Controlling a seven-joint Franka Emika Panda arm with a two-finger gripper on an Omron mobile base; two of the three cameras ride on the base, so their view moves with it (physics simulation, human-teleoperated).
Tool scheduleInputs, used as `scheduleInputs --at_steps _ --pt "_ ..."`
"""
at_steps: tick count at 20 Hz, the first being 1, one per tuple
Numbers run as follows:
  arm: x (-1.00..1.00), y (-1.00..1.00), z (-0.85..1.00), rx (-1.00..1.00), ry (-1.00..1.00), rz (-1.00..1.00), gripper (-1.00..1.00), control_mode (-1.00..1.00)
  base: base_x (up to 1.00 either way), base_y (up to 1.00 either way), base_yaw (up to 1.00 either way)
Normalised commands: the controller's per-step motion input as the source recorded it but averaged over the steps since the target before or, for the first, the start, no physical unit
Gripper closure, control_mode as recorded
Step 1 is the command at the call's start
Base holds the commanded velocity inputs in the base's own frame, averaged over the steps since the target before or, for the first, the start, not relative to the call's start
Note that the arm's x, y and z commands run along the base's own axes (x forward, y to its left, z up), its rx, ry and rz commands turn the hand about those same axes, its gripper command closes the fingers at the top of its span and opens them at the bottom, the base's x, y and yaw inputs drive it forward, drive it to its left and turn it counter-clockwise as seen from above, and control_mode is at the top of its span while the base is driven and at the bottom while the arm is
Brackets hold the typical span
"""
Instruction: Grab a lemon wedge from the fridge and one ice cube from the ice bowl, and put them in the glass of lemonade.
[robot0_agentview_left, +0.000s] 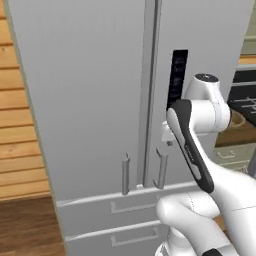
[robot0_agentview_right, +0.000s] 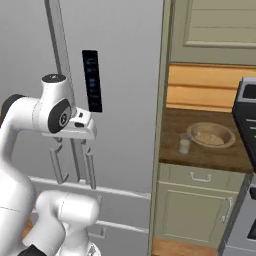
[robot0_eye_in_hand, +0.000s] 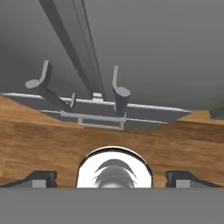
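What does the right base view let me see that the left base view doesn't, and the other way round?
The right base view alone shows the ice bowl and the glass of lemonade side by side on the dark wooden counter, with a green cabinet beneath. The left base view alone shows a wood-plank wall left of the fridge and both of its lower drawers. Both share the closed fridge doors, their bar handles, the black panel and the white arm.
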Motion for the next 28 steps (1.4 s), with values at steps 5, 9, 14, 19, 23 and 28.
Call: scheduleInputs --at_steps 5,9,14,19,23,28 --pt "0.0 0.0 0.0 0.0 0.0 0.0 -1.0 1.0 0.27 -1.0 0.0" --pt "0.0 0.0 0.0 0.0 0.0 0.0 -1.0 1.0 0.54 -1.0 0.03" --pt "0.0 0.0 0.0 0.0 0.0 0.0 -1.0 1.0 0.64 -1.0 0.09" --pt "0.0 0.0 0.0 0.0 0.0 0.0 -1.0 1.0 0.46 -0.85 0.04" --pt "0.0 0.0 0.0 0.0 0.0 0.0 -1.0 1.0 0.56 -0.31 0.0" --pt "0.52 0.09 -0.24 -0.05 0.2 0.0 -1.0 -1.0 0.15 -0.08 0.0"
